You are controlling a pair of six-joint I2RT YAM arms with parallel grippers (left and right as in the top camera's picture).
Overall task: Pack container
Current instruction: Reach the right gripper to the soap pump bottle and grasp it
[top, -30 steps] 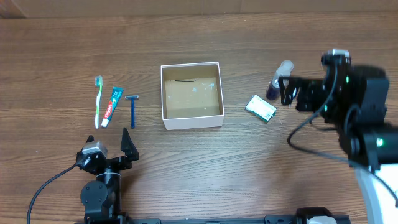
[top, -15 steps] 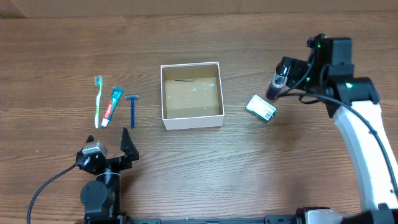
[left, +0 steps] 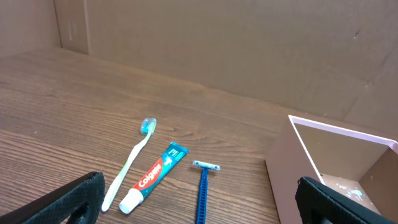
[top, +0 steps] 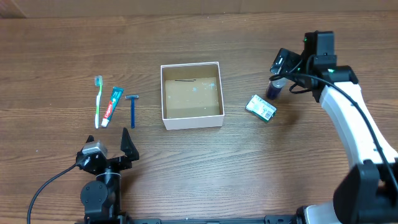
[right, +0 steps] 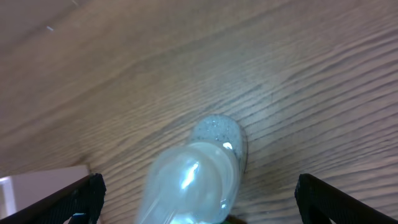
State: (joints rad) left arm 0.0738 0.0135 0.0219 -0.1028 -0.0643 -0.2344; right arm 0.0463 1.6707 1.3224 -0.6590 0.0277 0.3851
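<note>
The container (top: 163, 93) is a square white-walled box with a brown floor, mid-table, with nothing in it; its wall also shows in the left wrist view (left: 283, 180). A dark spray bottle (top: 272, 91) with a clear cap (right: 202, 165) stands to its right. My right gripper (top: 282, 66) hovers just above the cap, its jaws (right: 199, 200) open and wide to either side of it. My left gripper (top: 107, 149) is open and empty near the front edge, below a toothbrush (top: 97, 101), a toothpaste tube (top: 112, 106) and a blue razor (top: 132, 109).
A green packet (top: 261, 107) lies right of the container, just in front of the spray bottle. The toothbrush (left: 130, 165), toothpaste tube (left: 155, 175) and razor (left: 203, 190) lie side by side left of the container. A cardboard wall (left: 249, 43) stands behind the table.
My right arm has come down from higher up and now sits over the spray bottle, covering its cap from above. The left arm and the items have not moved.
</note>
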